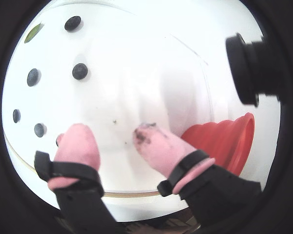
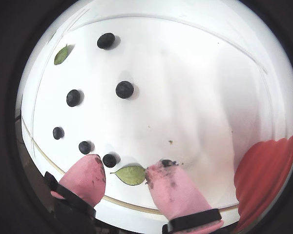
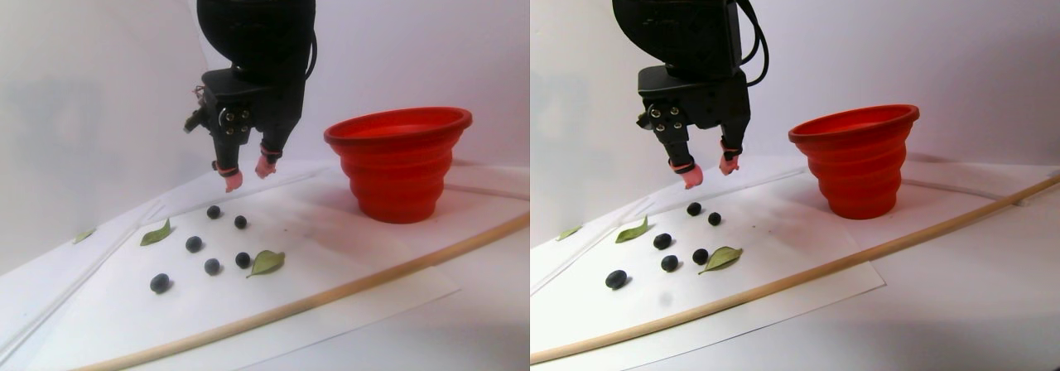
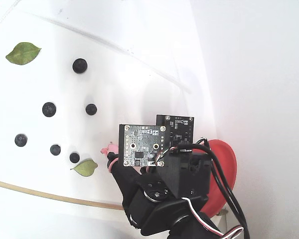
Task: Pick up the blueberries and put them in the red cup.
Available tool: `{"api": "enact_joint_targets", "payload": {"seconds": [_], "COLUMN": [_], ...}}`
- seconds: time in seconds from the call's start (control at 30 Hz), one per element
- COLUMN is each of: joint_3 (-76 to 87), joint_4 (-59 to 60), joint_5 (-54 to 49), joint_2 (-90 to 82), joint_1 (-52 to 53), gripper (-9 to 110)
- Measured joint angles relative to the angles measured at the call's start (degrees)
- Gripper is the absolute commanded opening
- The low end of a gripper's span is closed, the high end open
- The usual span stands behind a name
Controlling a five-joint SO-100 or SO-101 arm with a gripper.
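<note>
Several dark blueberries (image 2: 124,89) lie loose on the white sheet (image 3: 348,238), also seen in the fixed view (image 4: 49,109) and the stereo pair view (image 3: 194,243). The red cup (image 3: 399,164) stands upright to their right; its ribbed wall shows at the right edge of both wrist views (image 1: 224,141) (image 2: 266,170). My gripper (image 3: 249,175) hangs in the air above the sheet, between the berries and the cup. It is open, and the stained pink fingertips (image 1: 78,141) hold nothing. One blueberry (image 2: 109,160) lies just beyond the left fingertip.
Flat green leaves (image 2: 131,174) (image 4: 23,53) lie among the berries. A thin wooden strip (image 3: 373,272) runs along the sheet's near edge. A black camera housing (image 1: 249,68) juts in at the upper right of a wrist view. A circuit board (image 4: 142,144) on the arm hides most of the gripper in the fixed view.
</note>
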State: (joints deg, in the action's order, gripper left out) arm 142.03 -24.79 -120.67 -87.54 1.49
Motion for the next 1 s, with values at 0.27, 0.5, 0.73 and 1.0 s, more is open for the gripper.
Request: {"api": "enact_joint_targets", "payload": {"seconds": [0.27, 0.5, 0.73, 1.0], "joint_3": [-1.76, -2.99, -4.92, -6.86], "joint_4": [-1.05, -2.72, -4.66, -6.06], "joint_5": [0.62, 1.93, 1.85, 1.85], "joint_2": [1.32, 4.66, 7.82, 11.16], "joint_1": [-0.18, -0.35, -1.23, -1.23], "gripper": [16, 16, 16, 16]}}
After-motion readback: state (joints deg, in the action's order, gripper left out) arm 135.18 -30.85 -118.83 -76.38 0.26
